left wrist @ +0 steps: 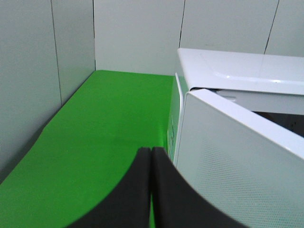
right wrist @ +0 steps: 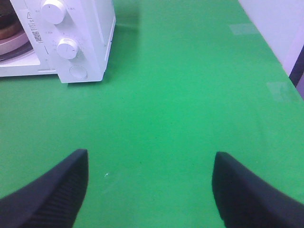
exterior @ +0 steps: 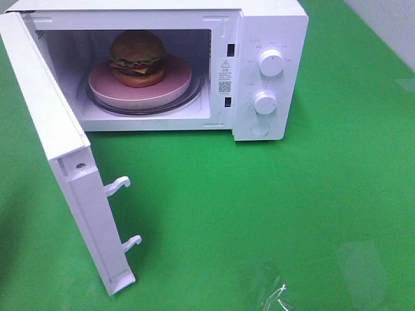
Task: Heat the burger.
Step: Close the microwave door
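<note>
The burger (exterior: 137, 58), with a glossy brown bun, lettuce and cheese, sits on a pink plate (exterior: 175, 87) inside the white microwave (exterior: 269, 39). The microwave door (exterior: 58, 155) stands wide open, swung out toward the front left. My left gripper (left wrist: 151, 154) is shut with nothing between its black fingers, just behind the outer face of the door (left wrist: 237, 175). My right gripper (right wrist: 151, 161) is open and empty above the green table, off to the right of the microwave's dial panel (right wrist: 66, 47). Neither gripper appears in the exterior high view.
A glass turntable (exterior: 201, 97) lies under the plate. Two latch hooks (exterior: 120, 184) stick out of the door's edge. Green cloth (exterior: 272, 214) covers the table, with a crumpled clear film (exterior: 272, 295) near the front edge. Grey wall panels (left wrist: 42, 57) stand to the left.
</note>
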You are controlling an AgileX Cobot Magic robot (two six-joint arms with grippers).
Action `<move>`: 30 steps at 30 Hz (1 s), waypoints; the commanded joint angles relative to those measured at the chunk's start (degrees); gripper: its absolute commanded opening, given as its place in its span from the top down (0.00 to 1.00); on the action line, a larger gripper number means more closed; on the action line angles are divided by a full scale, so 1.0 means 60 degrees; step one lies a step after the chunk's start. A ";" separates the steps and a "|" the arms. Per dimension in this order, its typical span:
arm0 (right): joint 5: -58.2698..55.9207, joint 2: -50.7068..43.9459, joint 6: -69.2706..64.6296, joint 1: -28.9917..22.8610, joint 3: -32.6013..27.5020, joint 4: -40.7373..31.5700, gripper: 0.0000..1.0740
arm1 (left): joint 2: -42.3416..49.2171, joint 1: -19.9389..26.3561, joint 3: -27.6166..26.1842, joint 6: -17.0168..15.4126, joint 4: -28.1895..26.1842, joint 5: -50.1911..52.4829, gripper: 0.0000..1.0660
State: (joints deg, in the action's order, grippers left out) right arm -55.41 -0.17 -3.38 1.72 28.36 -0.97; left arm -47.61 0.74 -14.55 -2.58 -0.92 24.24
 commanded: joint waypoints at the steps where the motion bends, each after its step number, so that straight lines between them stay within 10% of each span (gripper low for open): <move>1: 0.0086 -0.0267 -0.0067 0.0057 0.0000 -0.0029 0.34 | -0.0525 -0.0010 0.0010 -0.0115 0.0019 0.0583 1.00; 15: 0.0086 -0.0267 -0.0067 0.0057 0.0000 -0.0029 0.34 | -0.4125 -0.0010 -0.0010 -0.2454 0.3791 0.4106 1.00; 30: 0.0086 -0.0267 -0.0067 0.0057 0.0000 -0.0029 0.35 | -0.5854 -0.1356 -0.0067 -0.1738 0.3323 0.5099 1.00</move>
State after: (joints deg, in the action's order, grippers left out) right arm -55.41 -0.17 -3.38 1.72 28.36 -0.97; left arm -83.25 -7.91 -14.67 -12.83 18.91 54.09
